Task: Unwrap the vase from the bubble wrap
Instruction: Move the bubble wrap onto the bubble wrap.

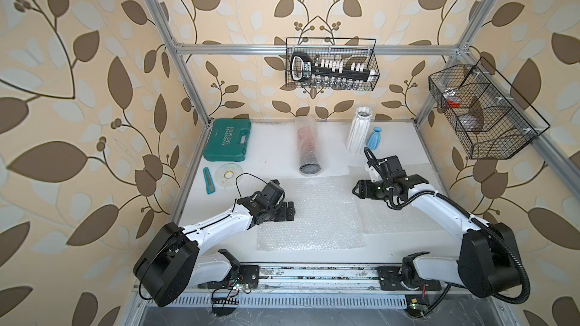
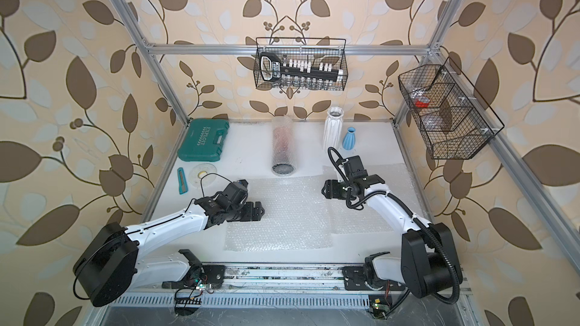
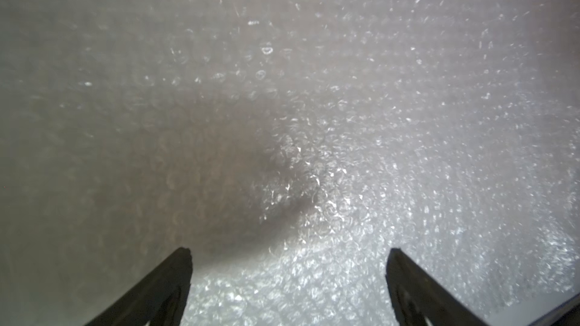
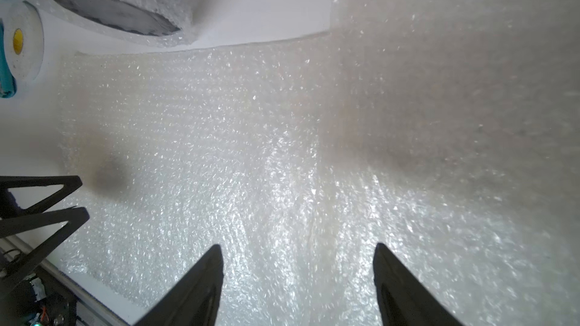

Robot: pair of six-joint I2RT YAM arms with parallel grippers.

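- Vase, rolled in bubble wrap: lying by the desk's back edge, centre.
- Left tool, right tool: both open, empty, above loose flat sheets nearer the front edge.
- I should pinch only the roll's free outer flap.

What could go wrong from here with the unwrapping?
1. The left gripper and the right gripper are both open over the flat bubble wrap sheets. They might pinch those instead of the wrapped vase.
2. The wrapped vase lies on its side and may roll when pulled.
3. The right arm is near the upright blue vase and could tip it.
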